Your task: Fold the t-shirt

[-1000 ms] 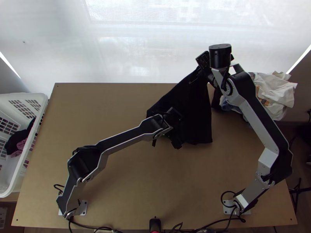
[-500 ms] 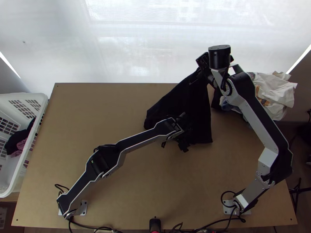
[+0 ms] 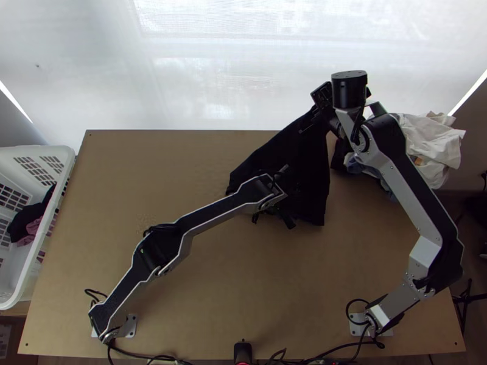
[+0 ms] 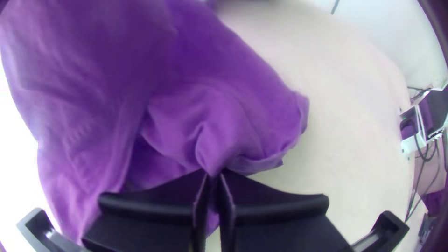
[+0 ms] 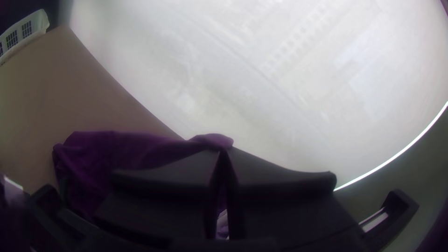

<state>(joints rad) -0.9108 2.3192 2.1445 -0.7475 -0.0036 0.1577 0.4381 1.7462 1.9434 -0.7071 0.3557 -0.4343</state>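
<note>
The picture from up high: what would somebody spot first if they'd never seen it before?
Two big silver-and-black arms, the left arm slanting to the middle and the right arm bending toward the far edge. Between them is the dark t-shirt, with the left fingers and right fingers shut on it. White cloth lies bunched at the far right, and a white basket stands at the left.

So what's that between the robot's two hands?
The t-shirt: in the top view, its dark cloth spans from the left hand to the right hand, each pinching it.
</note>
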